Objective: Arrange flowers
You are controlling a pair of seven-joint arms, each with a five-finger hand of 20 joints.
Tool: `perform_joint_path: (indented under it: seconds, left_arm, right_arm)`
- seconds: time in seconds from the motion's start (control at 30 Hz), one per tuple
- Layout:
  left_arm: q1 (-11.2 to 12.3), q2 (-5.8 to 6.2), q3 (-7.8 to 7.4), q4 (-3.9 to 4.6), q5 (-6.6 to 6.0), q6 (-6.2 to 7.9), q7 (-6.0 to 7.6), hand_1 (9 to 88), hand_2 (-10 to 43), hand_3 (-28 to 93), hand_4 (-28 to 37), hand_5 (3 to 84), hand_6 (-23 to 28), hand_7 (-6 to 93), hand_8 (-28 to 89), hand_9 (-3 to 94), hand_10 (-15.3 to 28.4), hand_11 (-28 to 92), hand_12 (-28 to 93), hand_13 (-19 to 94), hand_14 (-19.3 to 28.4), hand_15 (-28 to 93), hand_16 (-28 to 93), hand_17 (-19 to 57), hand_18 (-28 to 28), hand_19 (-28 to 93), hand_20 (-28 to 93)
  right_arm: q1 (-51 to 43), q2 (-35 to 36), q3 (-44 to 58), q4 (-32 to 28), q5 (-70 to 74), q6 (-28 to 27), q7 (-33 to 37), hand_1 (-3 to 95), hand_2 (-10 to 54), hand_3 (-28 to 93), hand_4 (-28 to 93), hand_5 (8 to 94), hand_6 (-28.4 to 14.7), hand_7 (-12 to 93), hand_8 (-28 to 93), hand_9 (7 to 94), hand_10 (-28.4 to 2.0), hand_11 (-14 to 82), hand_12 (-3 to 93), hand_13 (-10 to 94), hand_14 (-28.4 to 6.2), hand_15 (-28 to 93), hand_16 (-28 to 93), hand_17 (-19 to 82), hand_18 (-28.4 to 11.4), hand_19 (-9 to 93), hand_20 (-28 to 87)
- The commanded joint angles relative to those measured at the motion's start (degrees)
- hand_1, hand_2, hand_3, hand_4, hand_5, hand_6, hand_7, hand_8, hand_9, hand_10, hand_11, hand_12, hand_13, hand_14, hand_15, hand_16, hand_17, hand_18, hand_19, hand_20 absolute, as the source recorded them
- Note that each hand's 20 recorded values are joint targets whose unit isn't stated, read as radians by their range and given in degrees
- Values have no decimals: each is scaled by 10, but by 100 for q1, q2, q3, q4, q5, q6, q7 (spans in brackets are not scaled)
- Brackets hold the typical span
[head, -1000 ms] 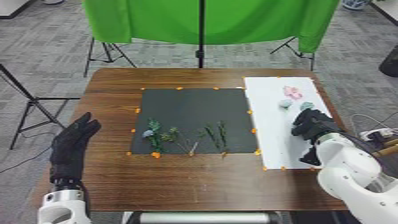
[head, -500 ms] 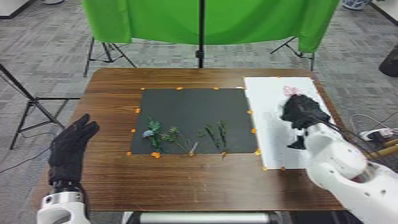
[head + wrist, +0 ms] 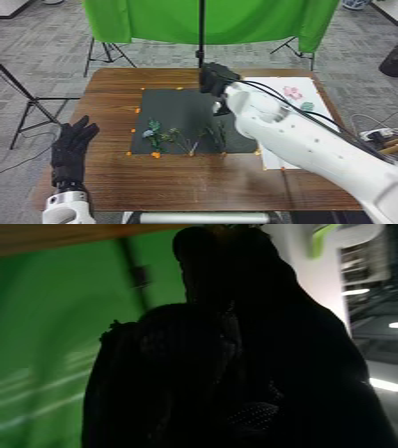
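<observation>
Stems laid at mat's 6 o'clock; pink bloom, green bloom at desk's 2 o'clock look pending; right hand's grip: can't tell.

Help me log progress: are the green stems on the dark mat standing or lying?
Lying: the green stems stretch along the dark mat.

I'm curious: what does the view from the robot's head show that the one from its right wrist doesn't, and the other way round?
Head view: the left hand in its black fabric glove, leafy green sprigs and a small pale blue flower on a dark square mat, plus a pink flower on a long white sheet.

Right wrist view: bright white ceiling lights and a lime-green strip.

Both: the black-gloved right hand, bright green cloth and a thin black pole.
</observation>
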Motion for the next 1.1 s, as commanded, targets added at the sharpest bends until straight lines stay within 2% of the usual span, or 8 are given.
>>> perform_joint_path:
  seconds: [0.03, 0.4, 0.47, 0.6, 0.83, 1.1]
  left_arm:
    - [-19, 50, 71, -19, -78, 106, -11, 265, 318, 519, -283, 486, 58, 64, -65, 479, 149, 154, 88, 368, 159, 171, -29, 113, 84, 31, 195]
    - [-35, 83, 147, -21, -93, 61, 35, 252, 320, 539, -283, 489, 58, 69, -64, 482, 150, 158, 91, 371, 159, 177, -31, 113, 82, 30, 198]
    - [-89, 95, 160, 2, -71, 24, 3, 250, 319, 541, -283, 490, 58, 70, -64, 482, 150, 159, 92, 372, 159, 178, -31, 114, 82, 30, 198]
    - [-88, 93, 168, -2, -68, 1, 23, 247, 315, 548, -283, 492, 58, 73, -64, 482, 150, 160, 92, 372, 160, 180, -32, 113, 82, 30, 199]
    - [-153, 107, 193, 43, -66, -76, 2, 242, 305, 561, -283, 492, 58, 75, -64, 482, 150, 162, 93, 372, 161, 184, -33, 113, 82, 31, 199]
    - [-176, 104, 181, 61, -35, -151, -51, 238, 268, 573, -283, 491, 58, 76, -64, 480, 151, 163, 95, 372, 162, 189, -34, 110, 81, 31, 197]
  right_arm:
    - [370, -1593, -250, 629, 13, -263, -175, 675, -95, 475, -111, 802, -20, 170, 134, 915, -99, 82, 417, 920, -27, 553, 361, 684, -80, 932, 486]
    - [303, -2191, -427, 1414, -302, -428, -275, 660, -95, 491, -122, 785, -17, 172, 119, 904, -96, 75, 407, 914, -28, 555, 364, 673, -83, 932, 493]
    - [266, -2227, -434, 1486, -376, -504, -225, 653, -95, 492, -124, 777, -18, 169, 115, 897, -99, 73, 405, 909, -27, 556, 364, 670, -83, 932, 493]
    - [226, -2287, -466, 1654, -602, -556, -254, 636, -95, 492, -126, 753, -22, 156, 107, 877, -104, 69, 394, 900, -29, 560, 361, 666, -84, 932, 490]
    - [180, -2303, -444, 1852, -631, -650, -162, 619, -95, 495, -130, 705, 0, 156, 87, 856, -104, 69, 389, 894, -31, 567, 356, 661, -84, 932, 491]
    - [58, -2273, -444, 1779, -567, -760, -108, 518, -95, 589, -177, 653, 10, 157, -46, 815, -124, 161, 287, 889, -33, 567, 349, 655, -88, 932, 496]
